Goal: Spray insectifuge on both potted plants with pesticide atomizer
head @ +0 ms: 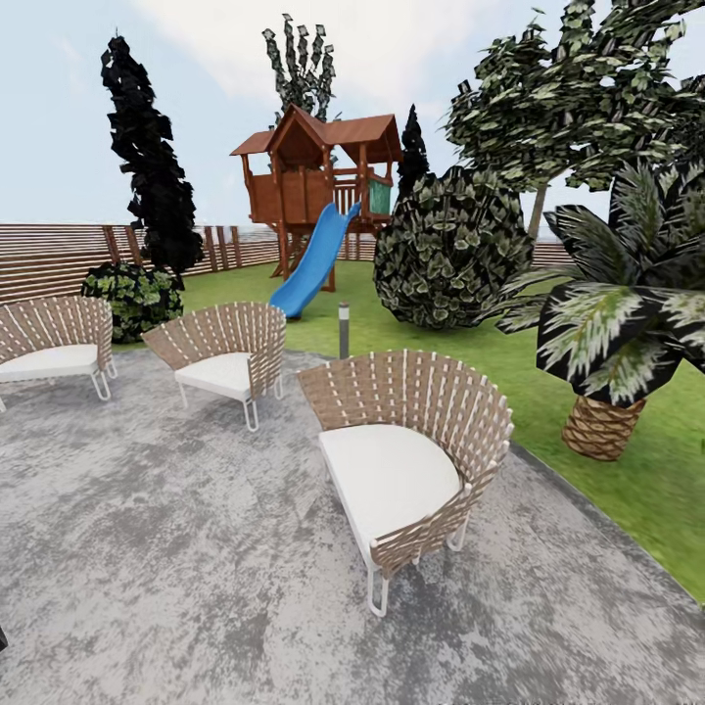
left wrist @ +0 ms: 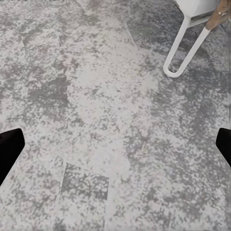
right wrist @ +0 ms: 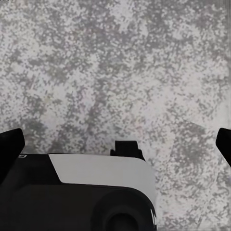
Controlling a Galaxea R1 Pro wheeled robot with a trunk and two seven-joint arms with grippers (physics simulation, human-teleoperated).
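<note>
I look across the garden's round grey stone patio (head: 147,568) towards the lawn (head: 548,382) and the brown slatted fence (head: 49,257). The pesticide atomizer and both potted plants are out of view. My left gripper (left wrist: 115,149) hangs open over bare patio stone, its black fingertips (left wrist: 9,149) far apart with nothing between them, and a white chair leg (left wrist: 185,48) is close by. My right gripper (right wrist: 115,137) is open too, above the stone, with part of my own white and black body (right wrist: 96,178) under it.
Three wicker chairs stand on the patio: one close ahead (head: 406,455), one in the middle (head: 223,354), one at far left (head: 54,343). A grey bollard lamp (head: 344,330), a big palm (head: 617,323), a round bush (head: 450,250) and a playhouse with blue slide (head: 313,259) lie beyond.
</note>
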